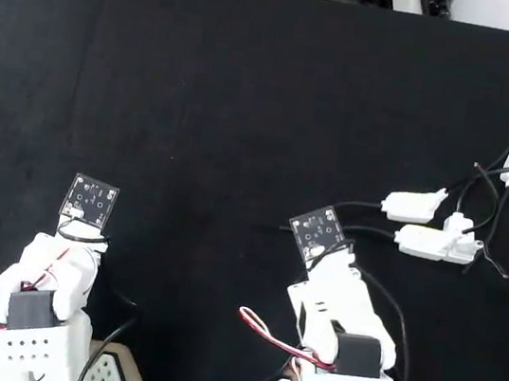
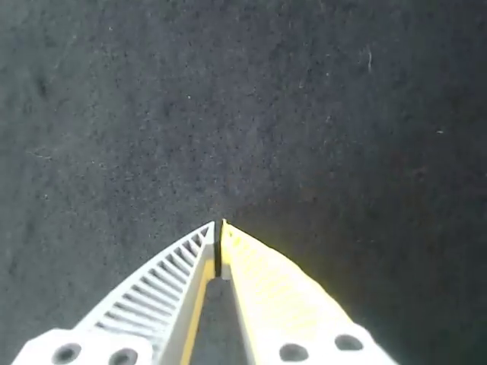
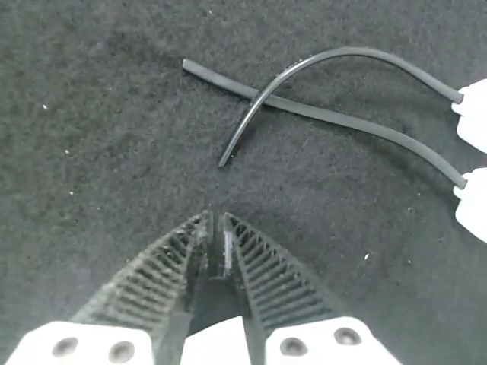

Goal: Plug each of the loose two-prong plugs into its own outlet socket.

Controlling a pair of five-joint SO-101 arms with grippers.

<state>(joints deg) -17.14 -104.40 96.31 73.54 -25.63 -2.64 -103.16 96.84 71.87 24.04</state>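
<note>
We saw the left arm (image 1: 53, 285) and right arm (image 1: 343, 304) in white printed plastic, each with a black motor block (image 1: 31, 309) and a square black board (image 1: 91, 200). Red-and-white wires (image 1: 271, 338) left the right arm at nine o'clock. Ribbed fingers (image 2: 163, 277) tapered, with round screw holes (image 2: 293, 352) behind them.

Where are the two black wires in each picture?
High view: black wires run left from the white plugs, near the right arm.
Left wrist view: black cloth ahead of the left pincer.
Right wrist view: they cross ahead of the right pincer.
Shared landmark: the white plugs.

The left gripper (image 2: 219, 228) and right gripper (image 3: 215, 220) both hang closed and empty, angled downward.
</note>
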